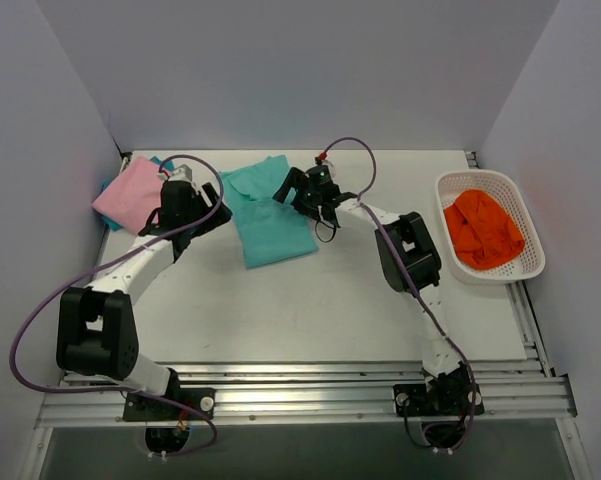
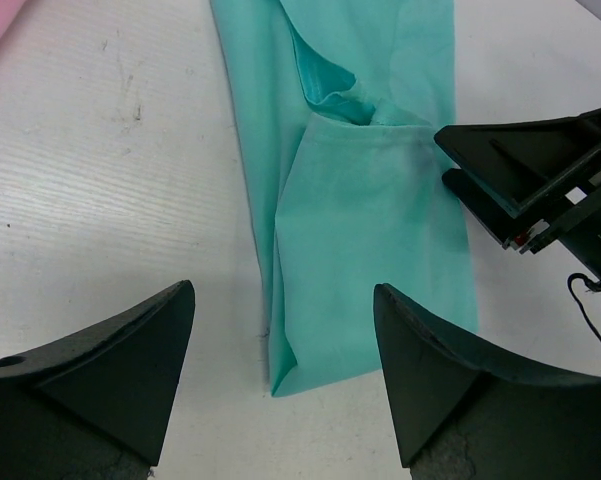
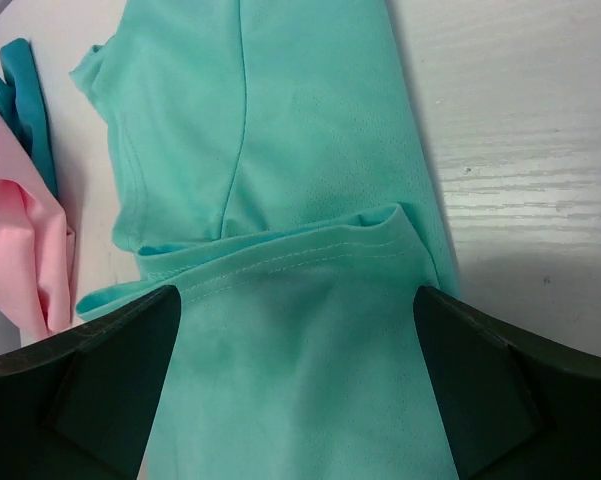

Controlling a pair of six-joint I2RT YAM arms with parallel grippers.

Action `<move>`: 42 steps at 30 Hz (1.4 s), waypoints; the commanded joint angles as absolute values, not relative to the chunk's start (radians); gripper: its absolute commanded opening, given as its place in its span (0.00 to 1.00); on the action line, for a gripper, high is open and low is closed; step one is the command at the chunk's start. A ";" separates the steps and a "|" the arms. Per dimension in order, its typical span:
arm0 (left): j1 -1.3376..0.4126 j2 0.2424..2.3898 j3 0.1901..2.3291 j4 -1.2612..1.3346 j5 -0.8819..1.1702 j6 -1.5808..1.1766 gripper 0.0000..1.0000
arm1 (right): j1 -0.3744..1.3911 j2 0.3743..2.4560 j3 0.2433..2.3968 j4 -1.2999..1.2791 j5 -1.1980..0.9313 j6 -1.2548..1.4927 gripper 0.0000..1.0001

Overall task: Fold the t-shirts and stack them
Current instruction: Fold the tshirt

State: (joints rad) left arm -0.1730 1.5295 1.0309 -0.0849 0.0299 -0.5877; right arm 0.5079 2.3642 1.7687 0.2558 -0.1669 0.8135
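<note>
T-shirts and similar garments number four. A mint-teal soft cloth t-shirt lies at the rear middle of the white worktop. A pink cloth t-shirt sits at the rear left, on top of a darker teal garment of which only an edge shows. A crumpled orange garment fills the one white plastic lattice basket, which stands at the right edge, well apart from the rest.

There are two arms. The left pincer has its fingers spread wide with nothing between them, and it is aimed at the near end of the mint-teal shirt, between that shirt and the pink one. The right pincer is likewise spread wide and empty. It hangs over the shirt's right side and hides part of that edge in the top view; whether it touches the cloth I cannot tell.

The mint-teal shirt is folded lengthwise into a long narrow panel, slightly tilted on the worktop. One side is turned over along a straight crease, a stitched hem lies across it, and a small pucker shows where the layers meet.
</note>
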 commanded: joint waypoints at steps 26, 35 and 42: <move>-0.592 1.457 0.657 0.075 -0.414 -0.972 0.79 | 0.506 1.729 0.813 0.620 -0.147 0.805 1.00; -0.594 1.526 0.621 0.198 -0.512 -1.092 0.80 | 0.505 1.877 0.882 0.686 -0.198 0.822 0.99; -0.595 1.580 0.615 0.273 -0.578 -1.138 0.79 | 0.505 1.983 0.925 0.741 -0.236 0.838 0.98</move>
